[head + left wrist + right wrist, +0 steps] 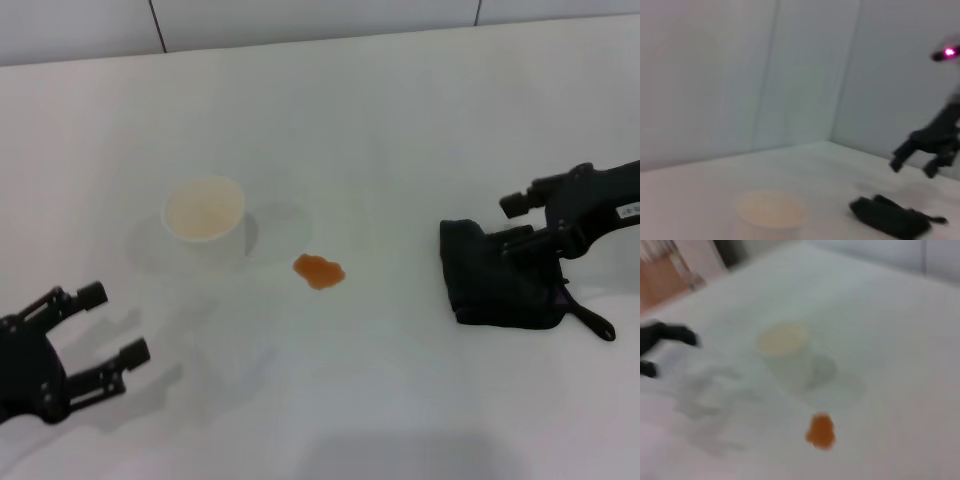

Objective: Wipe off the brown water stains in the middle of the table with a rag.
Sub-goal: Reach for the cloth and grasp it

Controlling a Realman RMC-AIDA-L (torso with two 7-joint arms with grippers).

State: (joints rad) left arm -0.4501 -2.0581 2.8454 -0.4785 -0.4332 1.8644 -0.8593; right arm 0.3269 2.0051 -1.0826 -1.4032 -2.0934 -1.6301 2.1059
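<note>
The brown water stain (319,270) is a small orange-brown blotch near the middle of the white table (400,120); it also shows in the right wrist view (820,431). The black rag (498,278) lies on the table to the right of it, its loop strap (595,322) trailing out. My right gripper (513,224) is open over the rag's far right part. The left wrist view shows this gripper (912,167) held above the rag (890,218), not touching it. My left gripper (110,322) is open and empty at the near left.
A white cup (205,212) stands upright just left of and behind the stain, also seen in the left wrist view (771,210) and the right wrist view (785,352). A wall rises behind the table's far edge.
</note>
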